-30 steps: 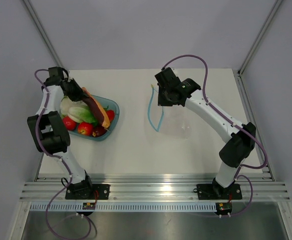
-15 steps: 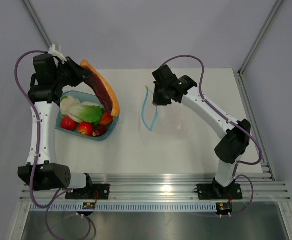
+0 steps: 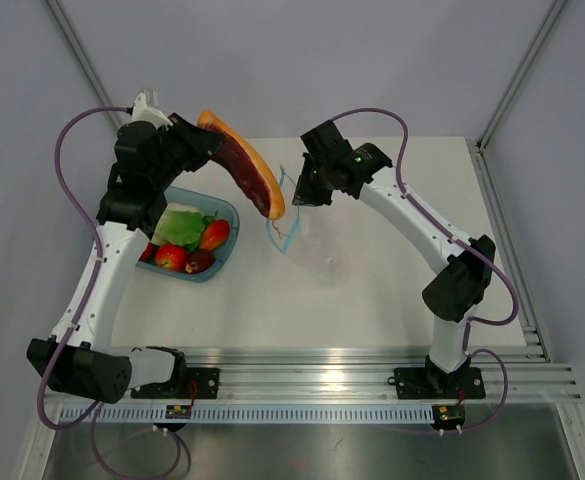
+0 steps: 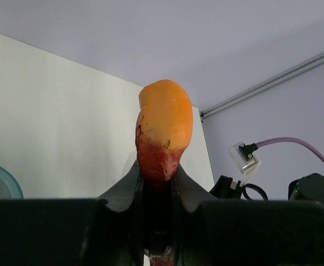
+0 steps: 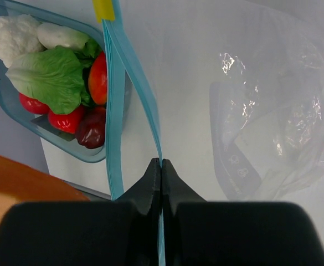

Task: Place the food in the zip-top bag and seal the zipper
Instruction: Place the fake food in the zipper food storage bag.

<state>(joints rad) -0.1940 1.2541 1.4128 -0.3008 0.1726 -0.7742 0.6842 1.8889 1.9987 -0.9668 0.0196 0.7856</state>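
Left end effector (image 4: 157,176) clamped on orange-maroon food piece (image 3: 247,165), held high between teal bowl (image 3: 228,211) and zip-top bag (image 3: 320,248). Right end effector (image 5: 160,166) pinched shut on zipper (image 5: 115,111). Bag trails down to the desk (image 3: 372,300), mouth probably open.

Wht table (image 3: 372,310), gry walls (image 3: 302,50)

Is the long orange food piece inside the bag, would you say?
No, the left gripper holds the orange piece aloft, outside the bag.
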